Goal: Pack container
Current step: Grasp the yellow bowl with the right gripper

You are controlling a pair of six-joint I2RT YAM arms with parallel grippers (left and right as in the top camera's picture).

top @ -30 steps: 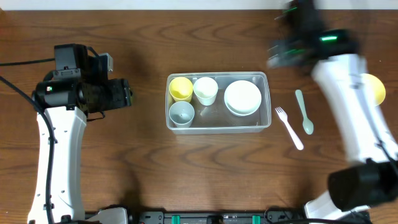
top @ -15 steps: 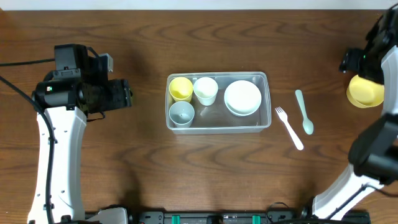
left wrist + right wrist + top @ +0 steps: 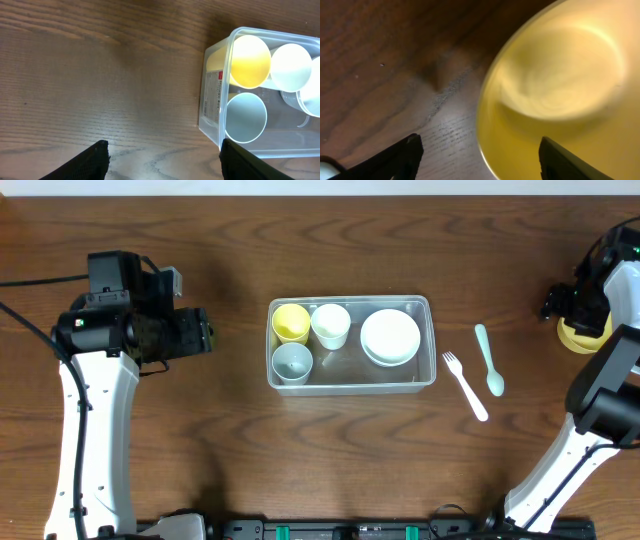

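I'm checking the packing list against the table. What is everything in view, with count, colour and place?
container: one, clear, table centre
yellow cup: one, yellow, container's left end
white cup: one, white, in the container beside the yellow cup
grey-blue cup: one, grey-blue, container's left end
bowls: a stack, count unclear, white, container's right half
fork: one, white, on the table right of the container
spoon: one, pale green, right of the fork
yellow bowl: one, yellow, table's right edge
table: one, dark wood
left pincer: one, black, open, over the table left of the container
right pincer: one, black, open, above the yellow bowl
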